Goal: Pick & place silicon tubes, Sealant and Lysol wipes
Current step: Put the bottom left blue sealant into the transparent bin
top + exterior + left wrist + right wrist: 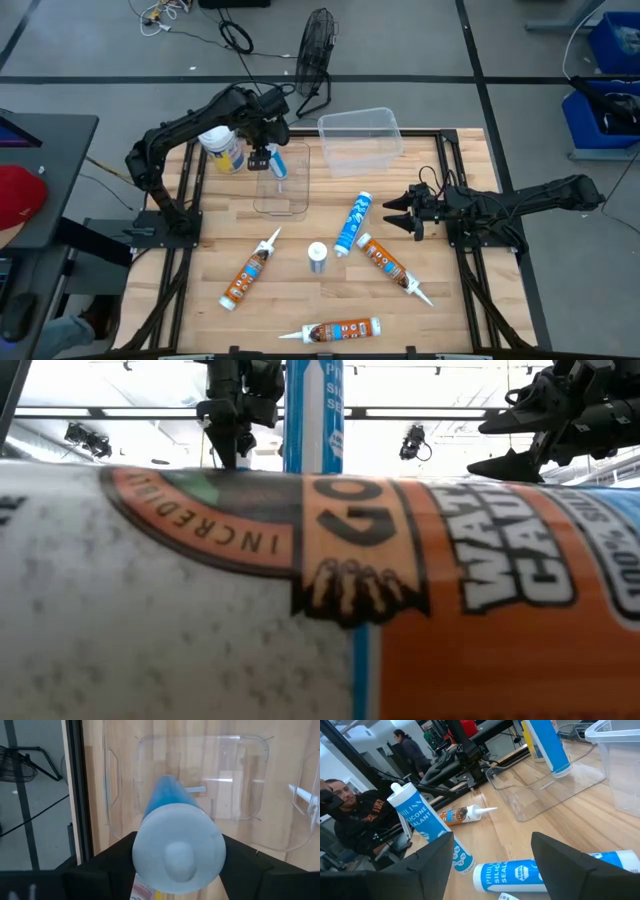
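The left gripper holds a blue-and-white silicone tube upright, its fingers clamped on the tube's upper end, over the shallow clear tray near the table's back edge; the left wrist view looks straight down the tube's barrel into the tray, so the tube appears centred over the floor of it; to do this step well, I judge the arm should lower until the tube's bottom end is close to the tray floor, tip it to lie along the tray's longer side, and only then release, since a round tube dropped from height may roll or bounce over the low wall; the Lysol wipes canister stands just beside the tray and close under the left arm, the nearest thing to knock; the deeper clear bin sits on the tray's other side; the right gripper waits above the table's right half with fingers spread wide and empty; still lying on the wood are another blue silicone tube, three orange sealant tubes, and a tube standing on end.
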